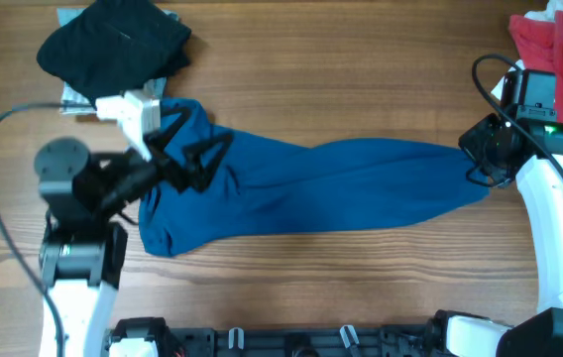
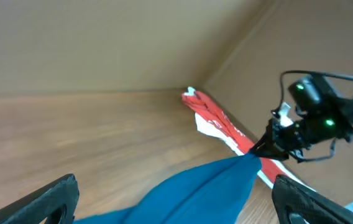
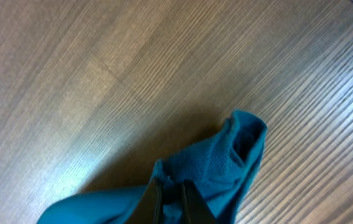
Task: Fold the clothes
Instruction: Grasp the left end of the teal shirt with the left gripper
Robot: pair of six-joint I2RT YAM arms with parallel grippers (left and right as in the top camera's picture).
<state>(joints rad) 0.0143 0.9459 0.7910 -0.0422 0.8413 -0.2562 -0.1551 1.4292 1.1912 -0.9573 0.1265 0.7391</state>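
Overhead: blue shirt (image 1: pixel 341 188) lies stretched left to right across the table (image 1: pixel 361 59). Right hand (image 1: pixel 472 159) is pinched shut on its right end, likely to keep it taut. Left hand (image 1: pixel 202 139) is spread open over the bunched left end, gripping nothing. Black garment (image 1: pixel 113 45) and red-and-white garment (image 1: pixel 559 50) sit at the far corners.
Left wrist: the shirt runs away to the right hand.
Right wrist: fingers closed on blue cloth.
No containers seen.

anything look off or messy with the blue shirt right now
The blue shirt is stretched into a rumpled band, not flat: right end pinched in the right gripper, left end bunched beneath the open left gripper.
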